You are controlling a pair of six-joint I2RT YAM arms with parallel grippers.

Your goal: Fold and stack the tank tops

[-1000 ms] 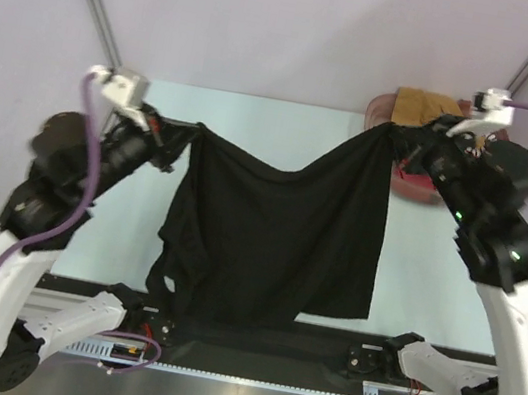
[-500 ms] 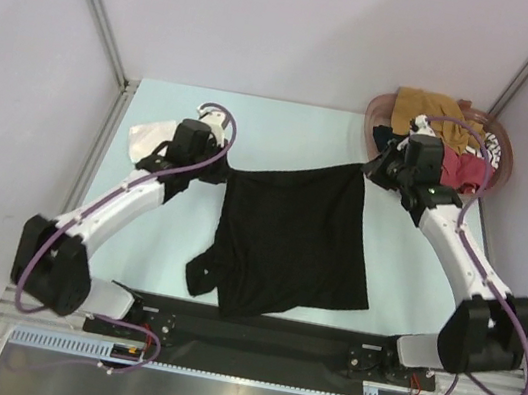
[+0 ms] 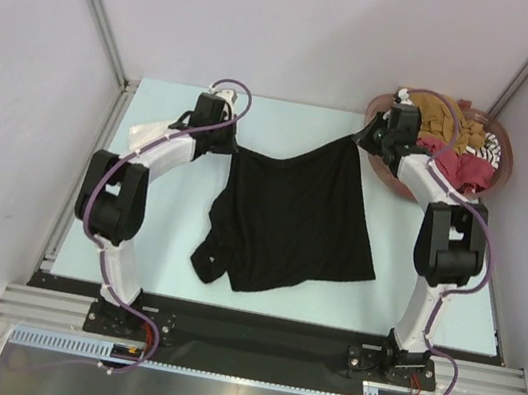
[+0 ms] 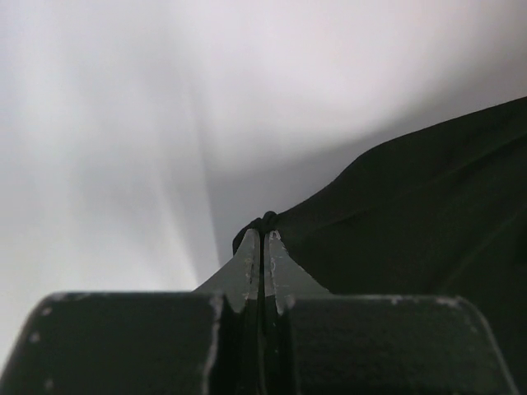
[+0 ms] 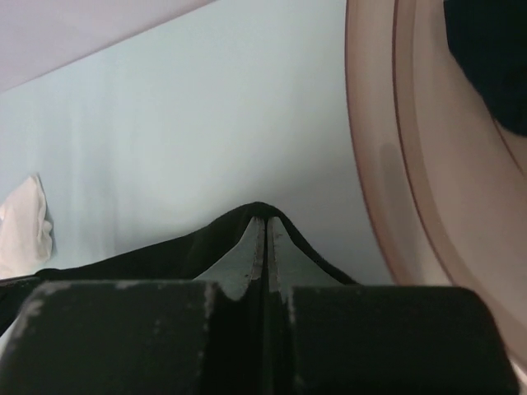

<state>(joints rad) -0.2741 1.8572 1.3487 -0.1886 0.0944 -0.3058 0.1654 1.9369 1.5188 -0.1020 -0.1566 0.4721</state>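
- We're at the spread-it-out step. Both arms pinch the black tank top (image 3: 290, 222) by its far corners, and it stretches across the middle of the desk (image 3: 287, 120).
- The left gripper (image 4: 262, 239) is clamped tight on one corner. The right gripper (image 5: 265, 220) is clamped on the other, just beside the basket (image 5: 379, 164).
- The near-left edge looks bunched, so we reckon the next move calls for laying it flat and smoothing it before any fold.
- The white tank top (image 3: 149, 134) sits far left by the left arm, and the other tank tops (image 3: 457, 167) wait in the basket.
- The desk is pale blue-green, boxed in by plain lilac walls (image 3: 303, 22).
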